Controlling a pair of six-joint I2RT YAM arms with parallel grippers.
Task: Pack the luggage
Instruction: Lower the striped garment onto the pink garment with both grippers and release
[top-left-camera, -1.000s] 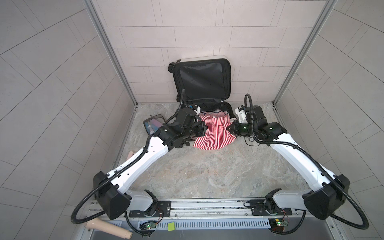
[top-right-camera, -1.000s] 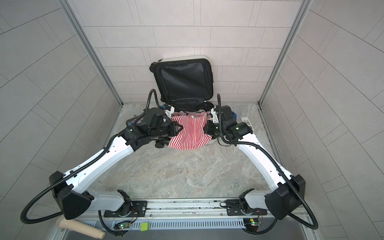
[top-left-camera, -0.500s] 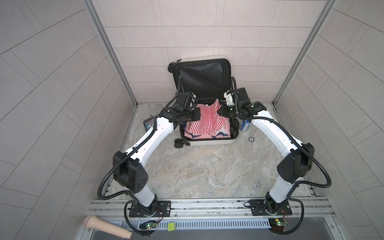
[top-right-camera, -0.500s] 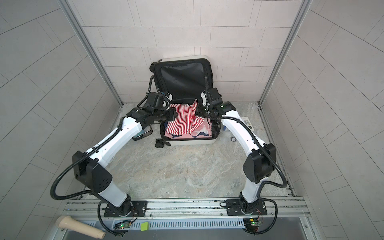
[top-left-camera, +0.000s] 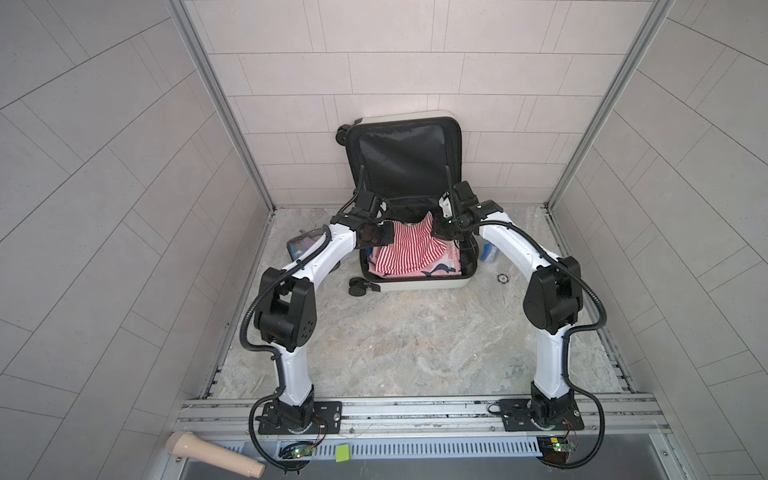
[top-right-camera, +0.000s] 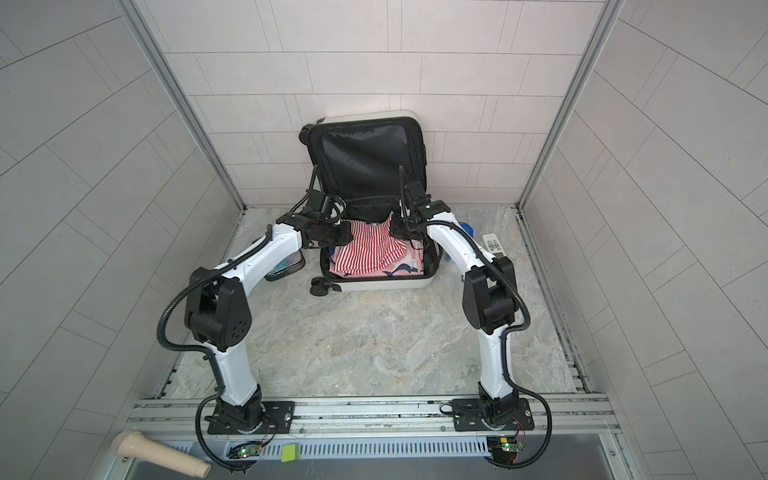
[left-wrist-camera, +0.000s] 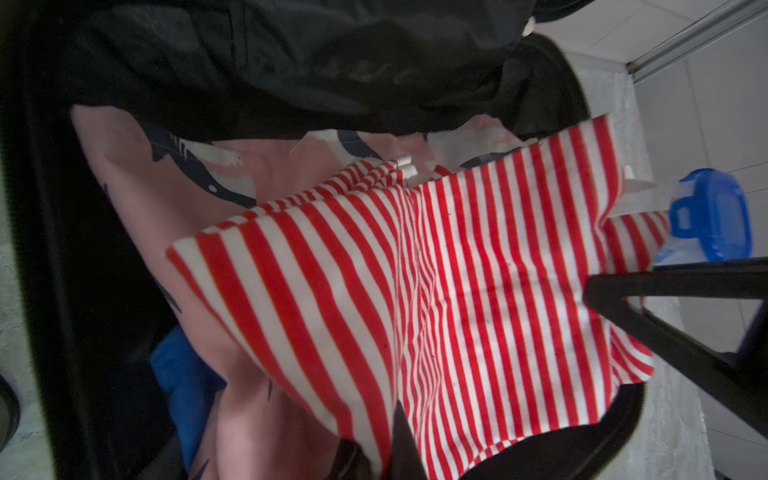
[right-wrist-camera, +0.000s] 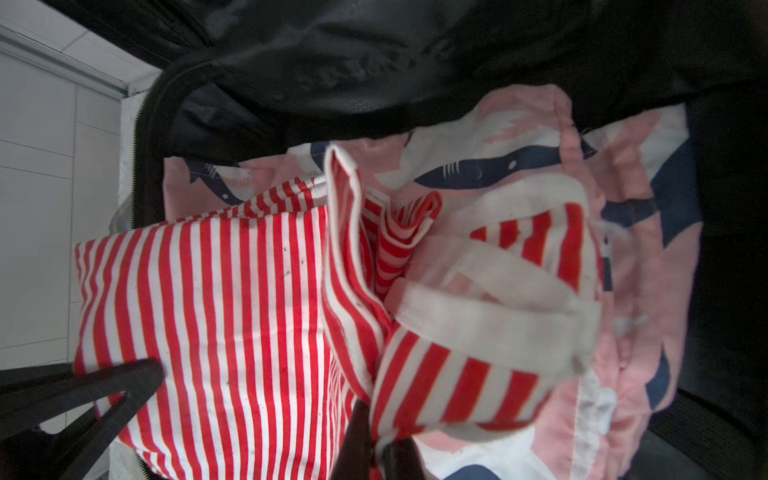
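The luggage (top-left-camera: 415, 285), a small white hard-shell suitcase with black fabric lining, lay open at the back of the marbled bench (top-left-camera: 395, 345), its lid propped upright against the tiled wall. Both arms reached forward from the rail, elbows raised and bent outward, wrists turned in toward each other over the lower shell.

The left fingers (left-wrist-camera: 401, 449) were pinched shut on one edge of a red-and-white striped fabric garment (top-left-camera: 409, 249). The right fingers (right-wrist-camera: 357, 440) were closed on the opposite edge, near its white straps. The cloth hung stretched between them, its lower part already draped on a pink shark-print fabric piece (left-wrist-camera: 137, 174) inside the shell.

In the left wrist view one striped corner appeared to overhang the zipper rim, on the side of a blue-lidded clear plastic container (left-wrist-camera: 715, 216).

To finish the placing well, I judged both wrists should lower together and draw that corner inward. They should release only once every edge sat inside the rim, so nothing would catch the zipper.
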